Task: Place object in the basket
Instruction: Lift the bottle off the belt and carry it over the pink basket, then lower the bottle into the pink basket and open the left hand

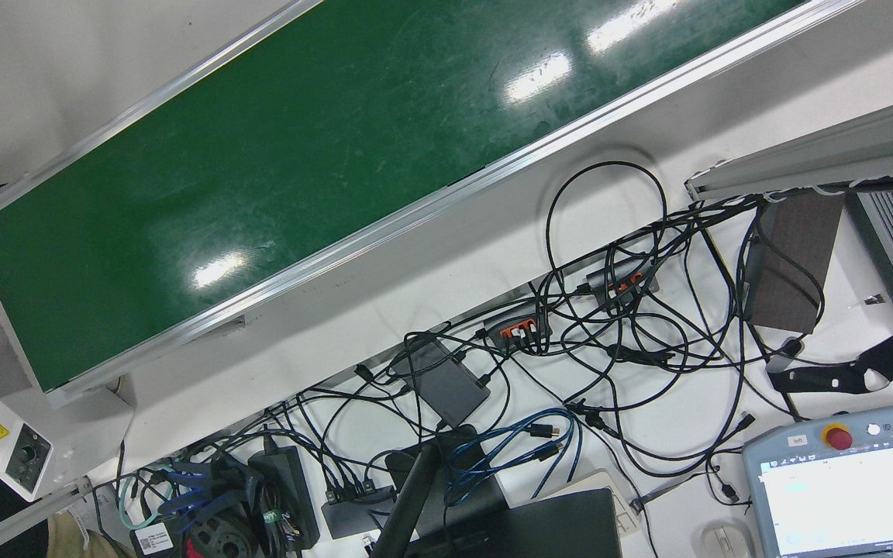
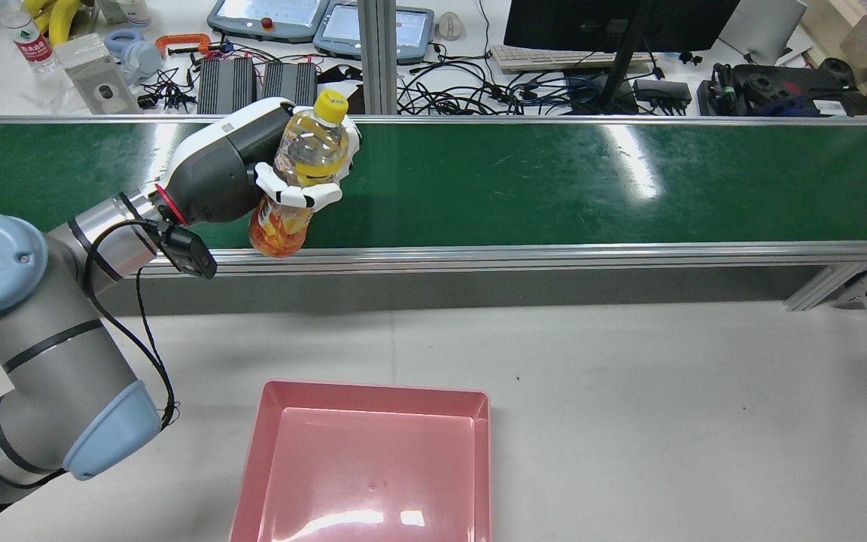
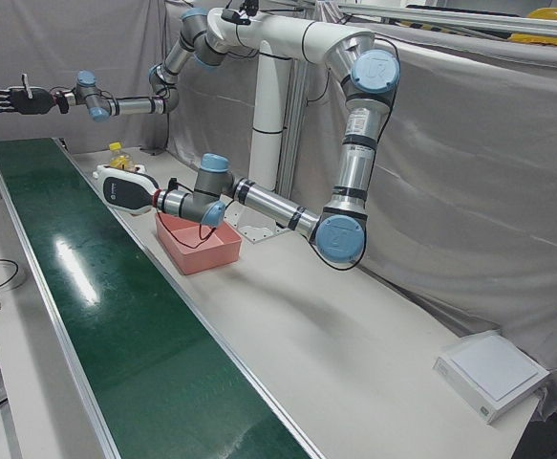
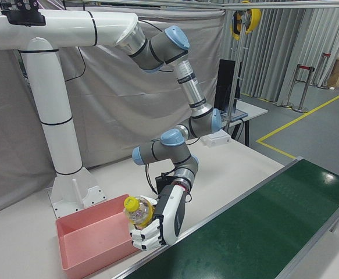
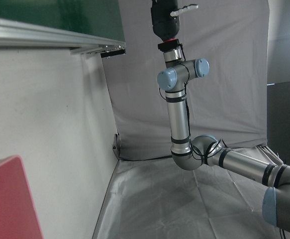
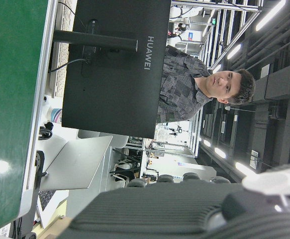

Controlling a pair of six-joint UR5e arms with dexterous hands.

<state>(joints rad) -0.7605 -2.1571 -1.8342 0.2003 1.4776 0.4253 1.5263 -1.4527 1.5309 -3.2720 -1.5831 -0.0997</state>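
Note:
A clear drink bottle [image 2: 310, 144] with a yellow cap and an orange label is held tilted in my left hand [image 2: 232, 170], white fingers [image 2: 299, 196] wrapped round its middle. It hangs over the near edge of the green conveyor belt [image 2: 554, 181]. The right-front view shows the same hand [image 4: 164, 224] and bottle [image 4: 138, 213] beside the pink basket [image 4: 93, 256]. The basket [image 2: 373, 389] lies empty on the grey table, nearer the robot than the belt. My right hand [image 3: 7, 98], black with fingers spread, is held high beyond the belt's far end and holds nothing.
Behind the belt a bench carries a monitor [image 2: 614, 22], teach pendants [image 2: 272, 16] and tangled cables [image 1: 609, 325]. A person [image 6: 204, 89] shows behind the monitor in the right hand view. A white box [image 3: 493, 375] lies at the table's far corner.

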